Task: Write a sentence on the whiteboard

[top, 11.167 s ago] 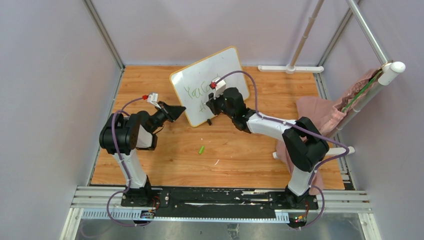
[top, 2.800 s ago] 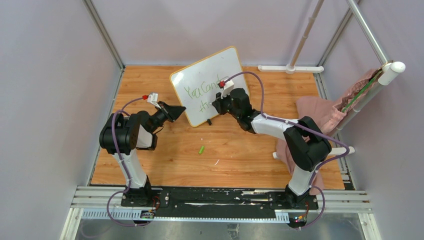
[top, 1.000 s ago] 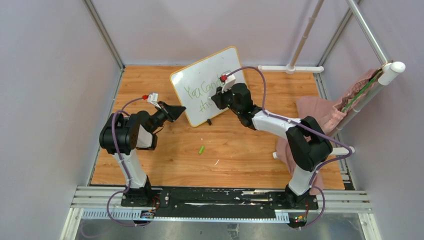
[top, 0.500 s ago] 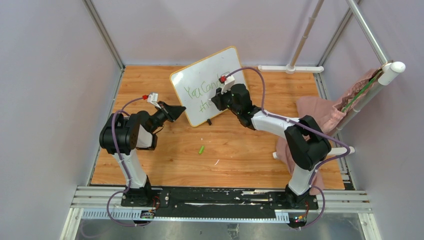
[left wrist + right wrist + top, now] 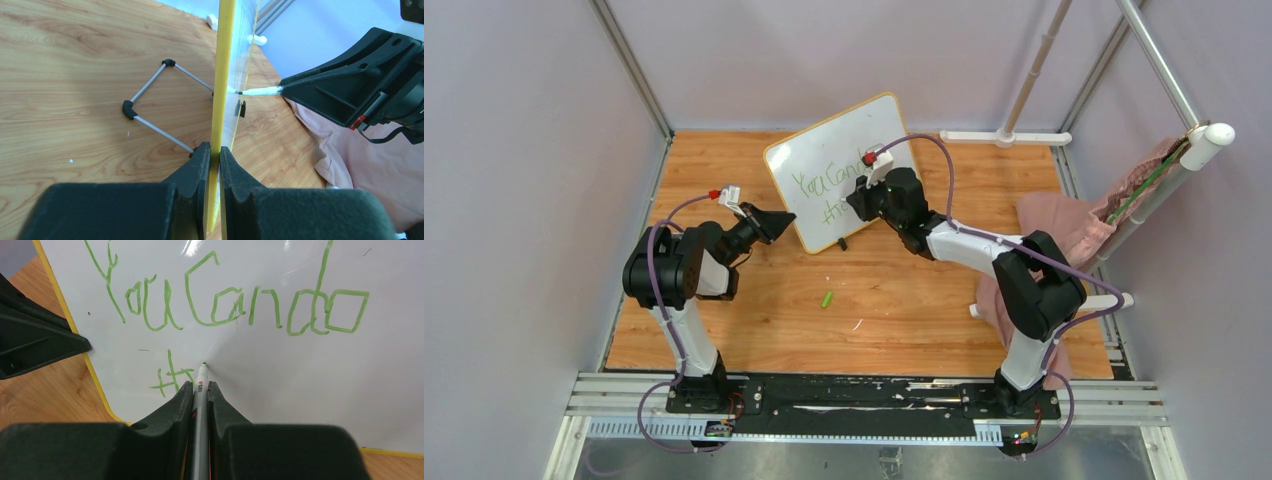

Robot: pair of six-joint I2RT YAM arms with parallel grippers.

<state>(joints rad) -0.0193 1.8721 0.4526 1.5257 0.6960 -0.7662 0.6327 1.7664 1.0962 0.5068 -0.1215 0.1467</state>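
The whiteboard (image 5: 824, 150) stands tilted on the wooden floor, with a yellow rim (image 5: 221, 100). My left gripper (image 5: 213, 148) is shut on its left edge; in the top view it (image 5: 786, 221) sits at the board's lower left. My right gripper (image 5: 200, 385) is shut on a grey-white marker (image 5: 201, 377) whose tip touches the board (image 5: 300, 370). The sentence (image 5: 225, 305) reads "You Can do" in green on the first line, with the start of a second line (image 5: 172, 375) just left of the tip. In the top view the right gripper (image 5: 864, 195) covers part of the writing.
A green marker cap (image 5: 826, 299) lies on the floor in front of the board. The board's wire stand (image 5: 150, 110) shows behind it. Pink cloth (image 5: 1064, 230) hangs and lies at the right by a white pole stand (image 5: 1004, 137). Grey walls enclose the cell.
Over 11 s the right gripper has moved right along the board, with more green writing showing. In the last second it has barely moved. The left arm has not moved.
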